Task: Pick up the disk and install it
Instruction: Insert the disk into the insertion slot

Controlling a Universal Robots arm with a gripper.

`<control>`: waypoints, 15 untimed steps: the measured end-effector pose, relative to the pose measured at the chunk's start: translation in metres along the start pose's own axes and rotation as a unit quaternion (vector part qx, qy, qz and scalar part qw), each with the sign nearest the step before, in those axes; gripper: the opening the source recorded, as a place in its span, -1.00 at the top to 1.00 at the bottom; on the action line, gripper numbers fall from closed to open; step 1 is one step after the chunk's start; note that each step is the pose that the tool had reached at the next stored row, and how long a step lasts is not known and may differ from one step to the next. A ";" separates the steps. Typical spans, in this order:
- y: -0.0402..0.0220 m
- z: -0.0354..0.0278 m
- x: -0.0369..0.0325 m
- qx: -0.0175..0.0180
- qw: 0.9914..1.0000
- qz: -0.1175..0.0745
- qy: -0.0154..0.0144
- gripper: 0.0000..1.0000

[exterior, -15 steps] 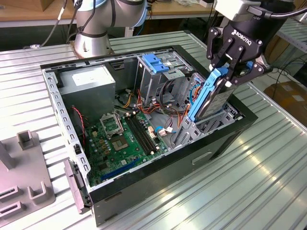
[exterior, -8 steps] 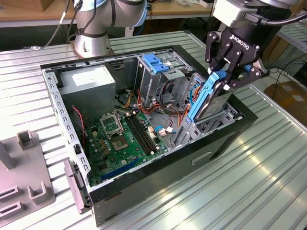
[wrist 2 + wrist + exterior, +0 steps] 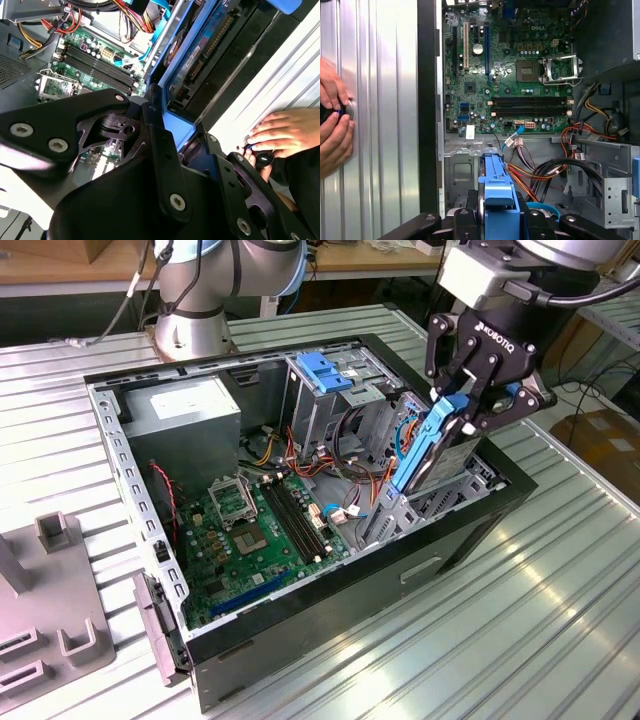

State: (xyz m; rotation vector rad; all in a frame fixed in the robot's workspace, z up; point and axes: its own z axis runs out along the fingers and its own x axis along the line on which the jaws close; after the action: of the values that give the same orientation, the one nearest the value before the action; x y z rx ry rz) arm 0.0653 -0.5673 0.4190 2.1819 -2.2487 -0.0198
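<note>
Grips disk (image 3: 445,455) edgewise with closed jaws, upper right of exterior view, angled into case (image 3: 300,630). Probably stiff, dense, shock-fragile; best held by bracketed edges.

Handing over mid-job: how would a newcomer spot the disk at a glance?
Find the open computer case; at its end on the exterior view's right, the black gripper is shut on the disk. It is a flat silver-grey slab standing tilted, edged by a thin blue bracket, unlike the upright metal cage with a blue handle beside it.
</note>
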 end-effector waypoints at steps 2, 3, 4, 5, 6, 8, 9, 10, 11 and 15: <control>-0.0001 0.0017 0.0001 0.000 1.000 0.000 0.000 0.26; -0.0002 0.0027 0.0002 0.000 1.000 0.000 0.000 0.26; -0.0002 0.0034 0.0002 0.000 1.000 0.000 0.000 0.26; -0.0003 0.0048 0.0003 0.000 1.000 0.000 0.000 0.26; -0.0004 0.0059 0.0003 0.000 1.000 0.000 0.000 0.26; -0.0005 0.0079 0.0005 0.000 1.000 0.000 0.000 0.26; -0.0006 0.0088 0.0005 0.000 1.000 0.000 0.000 0.26; -0.0007 0.0102 0.0006 0.000 1.000 0.000 0.000 0.26; -0.0008 0.0116 0.0007 0.000 1.000 0.000 0.001 0.26; -0.0011 0.0156 0.0009 0.000 1.000 0.000 0.001 0.26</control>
State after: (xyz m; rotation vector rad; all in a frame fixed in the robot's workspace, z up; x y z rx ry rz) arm 0.0662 -0.5682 0.4034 2.1811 -2.2481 -0.0183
